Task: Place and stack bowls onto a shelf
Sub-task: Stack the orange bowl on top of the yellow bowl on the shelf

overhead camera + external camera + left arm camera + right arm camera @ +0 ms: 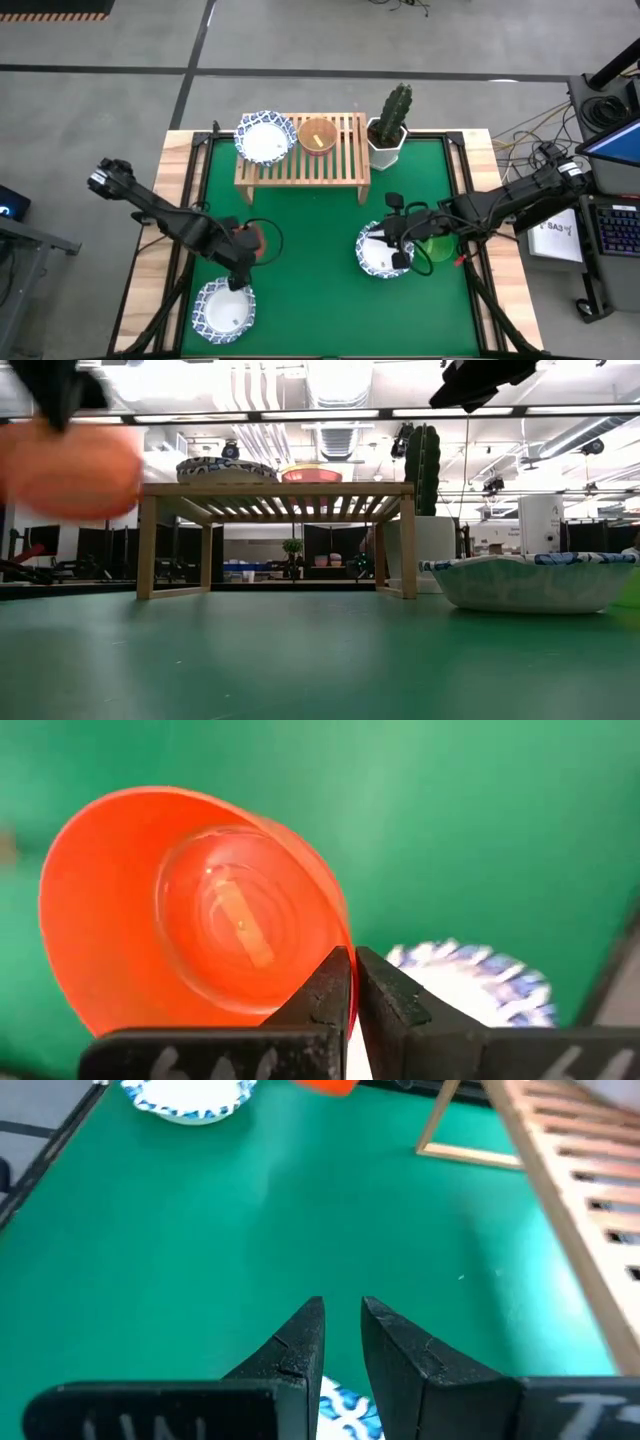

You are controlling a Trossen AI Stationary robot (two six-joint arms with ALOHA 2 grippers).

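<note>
My left gripper (353,960) is shut on a small red plastic bowl (190,910), which hangs in the air above the table's left side (248,238). A white bowl with a blue rim (224,310) rests on its base just nearer. My right gripper (342,1315) hovers above a second blue-rimmed bowl (380,252), its fingers a narrow gap apart and touching nothing. That bowl sits on the table (530,580). The wooden shelf (345,165) carries a third blue-rimmed bowl (265,138) and a small orange-brown bowl (318,135) on its slats. My left gripper pinches the red bowl's rim (335,935) between its two fingers, one finger inside the bowl and one outside. The bowl is lifted clear of the table (70,470) and held roughly upright, its hollow facing the wrist camera.
A green plastic bowl (437,246) sits right beside the right gripper's bowl. A cactus in a white pot (390,125) stands at the shelf's right end. Open green table lies between the two arms and in front of the shelf.
</note>
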